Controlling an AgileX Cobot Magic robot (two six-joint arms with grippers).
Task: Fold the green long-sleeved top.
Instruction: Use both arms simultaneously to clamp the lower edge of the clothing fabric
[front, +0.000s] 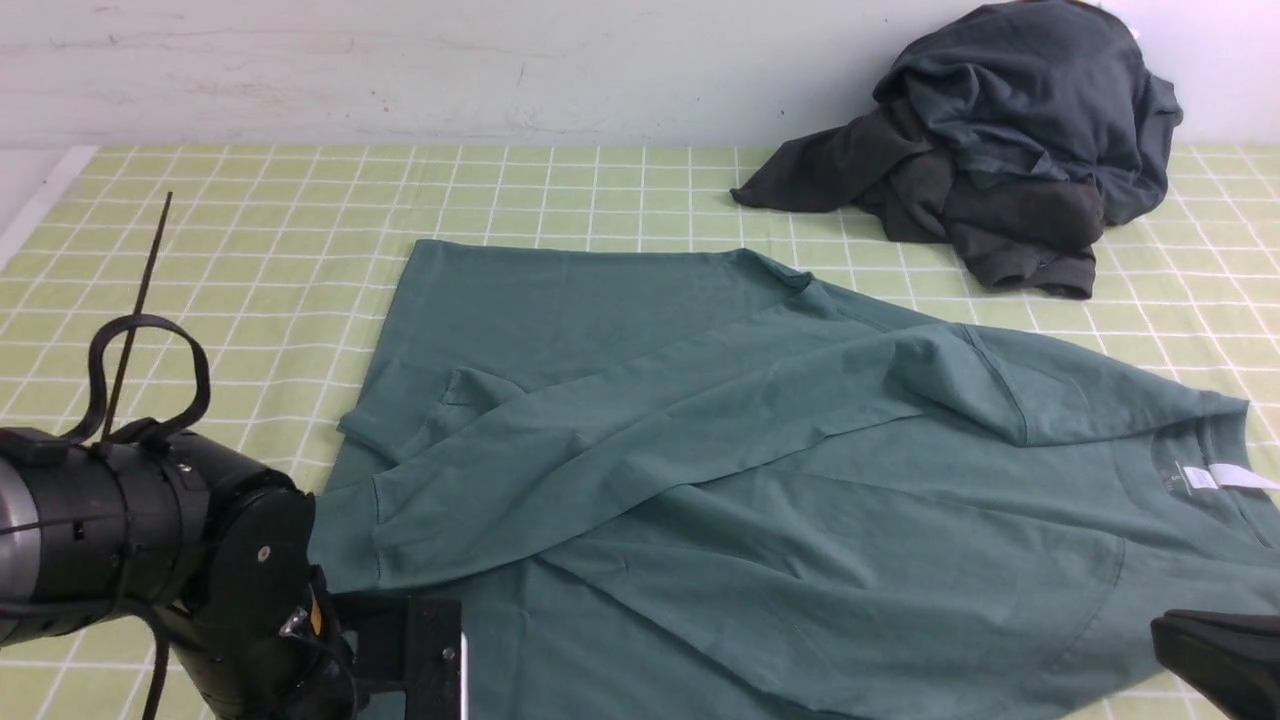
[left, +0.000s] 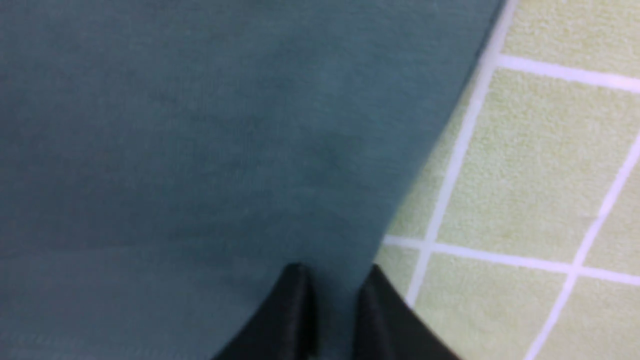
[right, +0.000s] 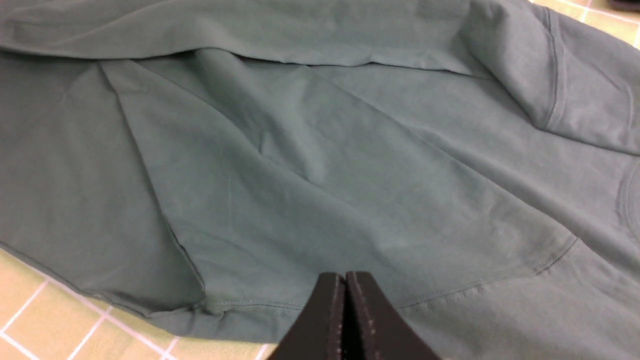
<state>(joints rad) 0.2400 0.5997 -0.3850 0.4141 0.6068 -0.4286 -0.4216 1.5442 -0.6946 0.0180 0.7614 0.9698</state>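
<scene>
The green long-sleeved top (front: 760, 480) lies spread on the checked table, both sleeves folded across its body and its white neck label (front: 1225, 477) at the right. My left gripper (left: 336, 280) is low over the top's edge (left: 200, 150). Its jaws stand a little apart, with green cloth showing between them. In the front view only its arm and wrist (front: 150, 540) show, at the top's near left corner. My right gripper (right: 345, 277) is shut and empty, well above the top (right: 320, 175) near a stitched seam. It shows at the near right in the front view (front: 1200, 640).
A heap of dark charcoal-grey garments (front: 1000, 150) lies at the back right against the wall. The yellow-green checked tablecloth (front: 250, 230) shows bare to the left of and behind the top. The table's left edge (front: 40, 200) runs along the far left.
</scene>
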